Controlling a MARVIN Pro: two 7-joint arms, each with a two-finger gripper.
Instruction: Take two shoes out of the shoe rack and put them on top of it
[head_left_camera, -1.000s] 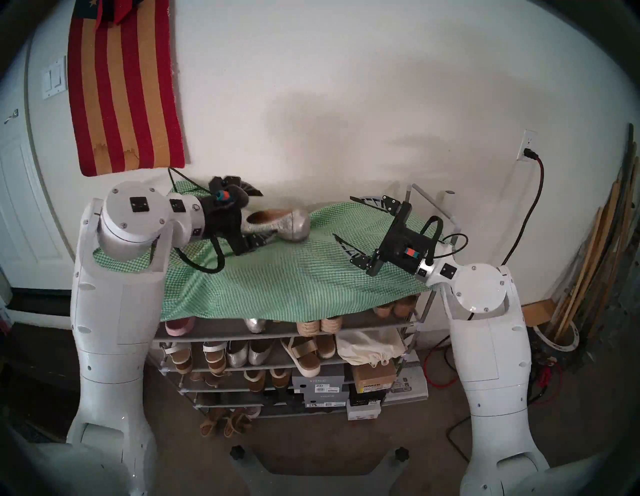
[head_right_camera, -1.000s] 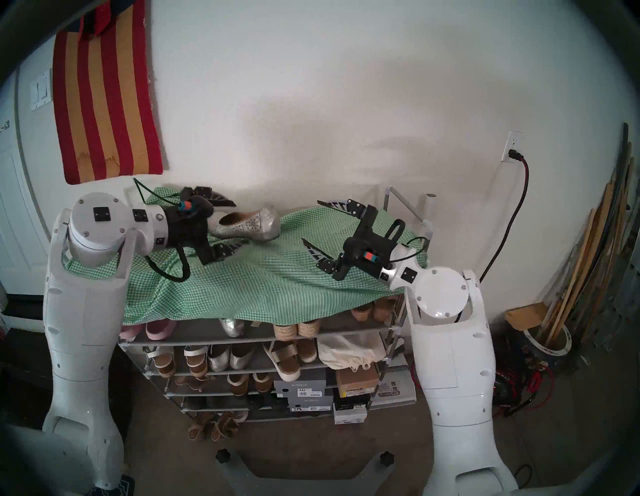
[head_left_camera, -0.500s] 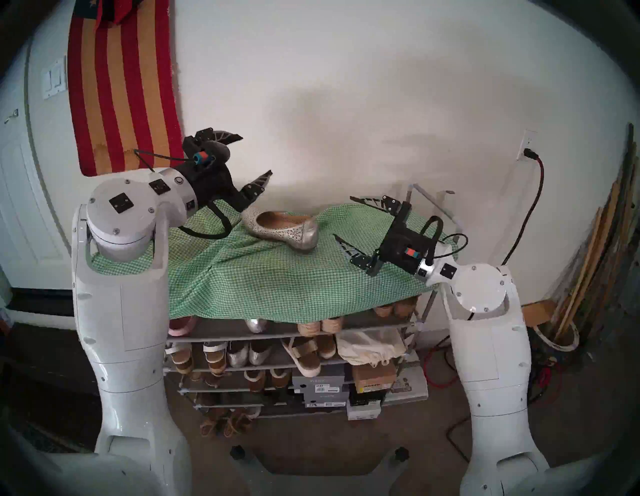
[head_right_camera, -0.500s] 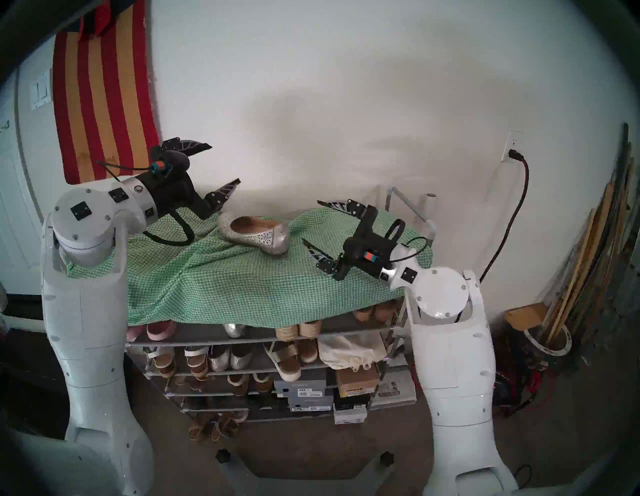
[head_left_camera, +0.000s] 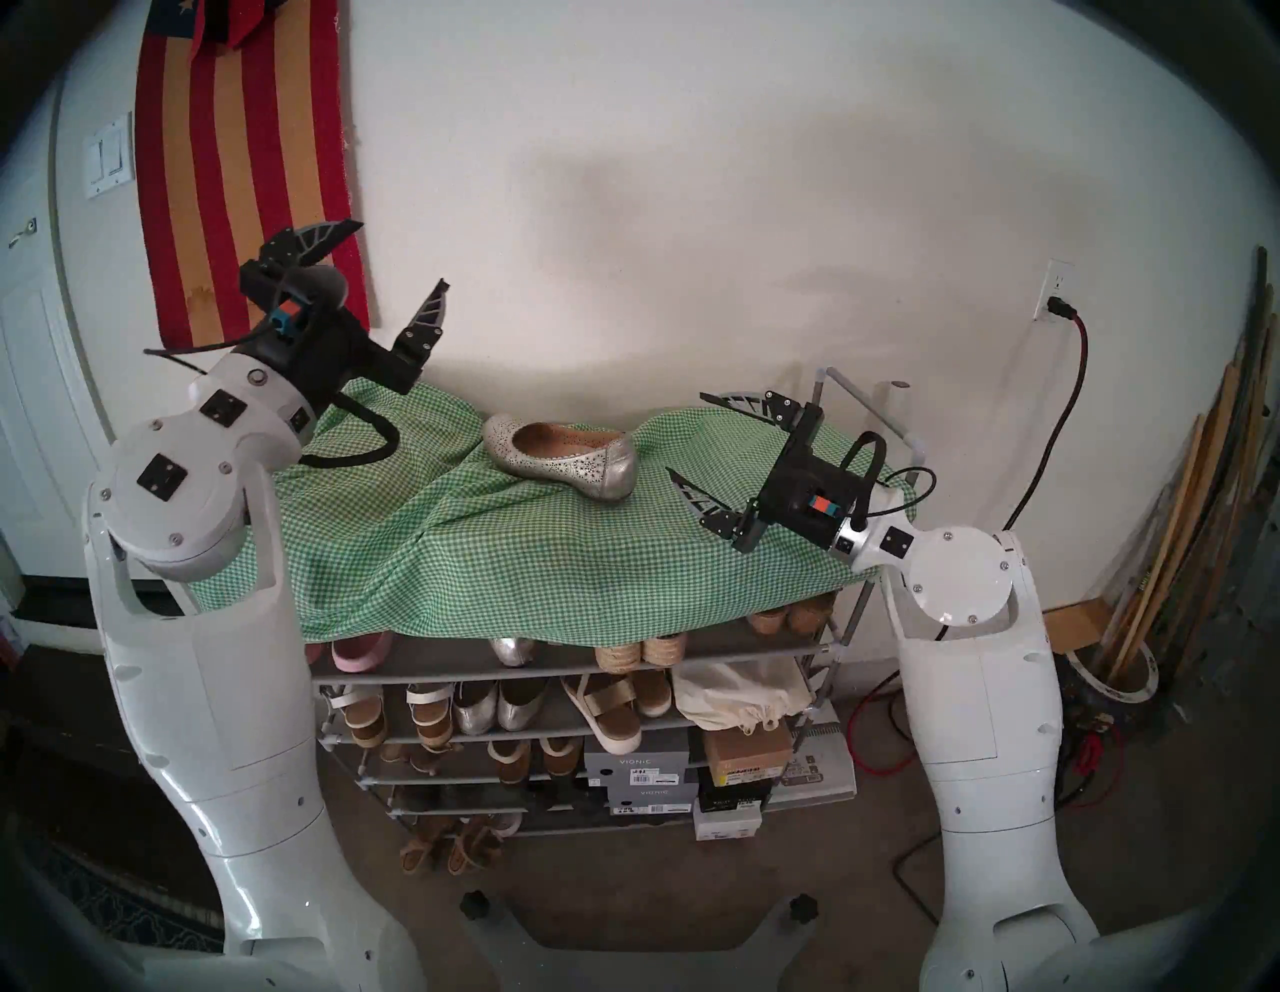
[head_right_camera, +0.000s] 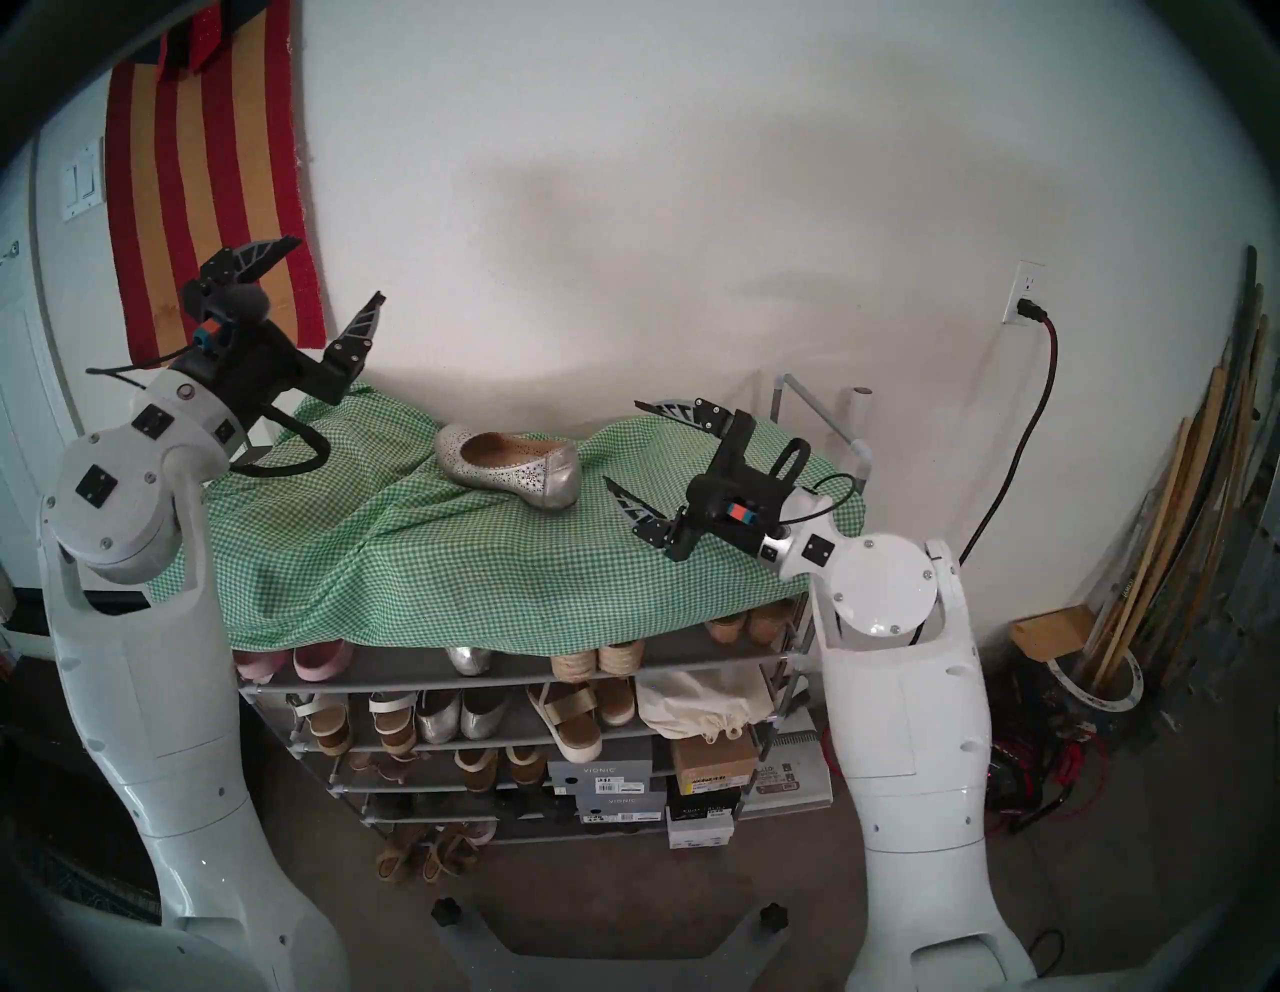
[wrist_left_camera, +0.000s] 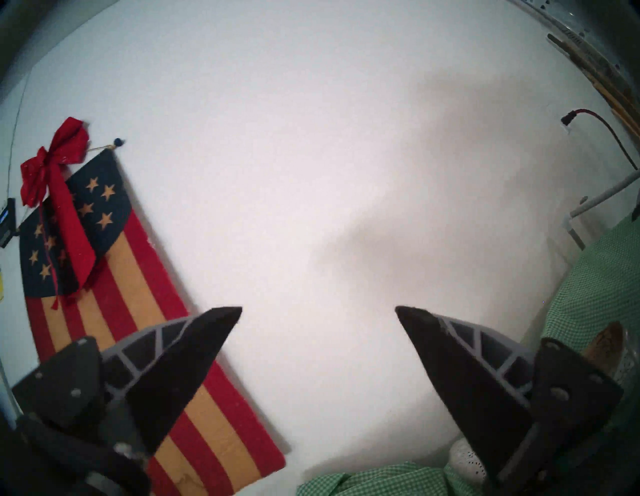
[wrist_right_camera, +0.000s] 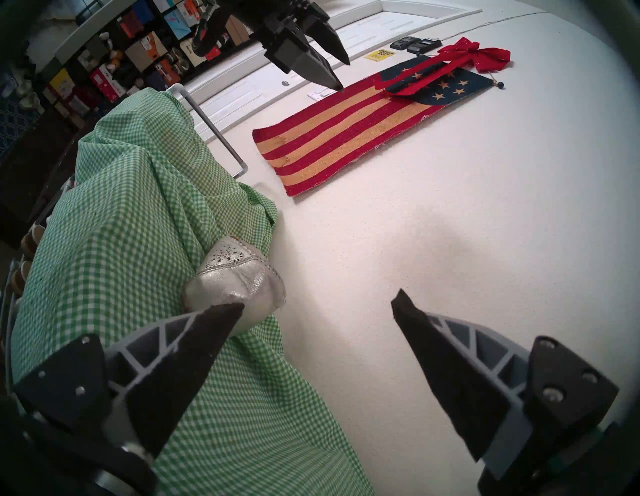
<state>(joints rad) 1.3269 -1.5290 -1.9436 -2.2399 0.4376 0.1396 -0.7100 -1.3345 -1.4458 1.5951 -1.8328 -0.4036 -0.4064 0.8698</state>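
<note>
With one perforated silver ballet flat (head_left_camera: 561, 461) lying on green gingham cloth (head_left_camera: 526, 554) atop grey metal-tube shoe rack (head_left_camera: 575, 665), your left gripper (head_left_camera: 402, 260) hangs up-left of it, fingers wide, empty. Your right gripper (head_left_camera: 686, 436) hovers just right of toe, fingers wide, empty. Matching silver flat (head_left_camera: 511, 650) sits on shelf under cloth edge, toe showing.

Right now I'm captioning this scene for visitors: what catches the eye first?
A silver perforated flat lies alone on the green checked cloth over the shoe rack. Two open grippers flank it, the left gripper raised before a striped flag hanging, the right gripper lower.
</note>
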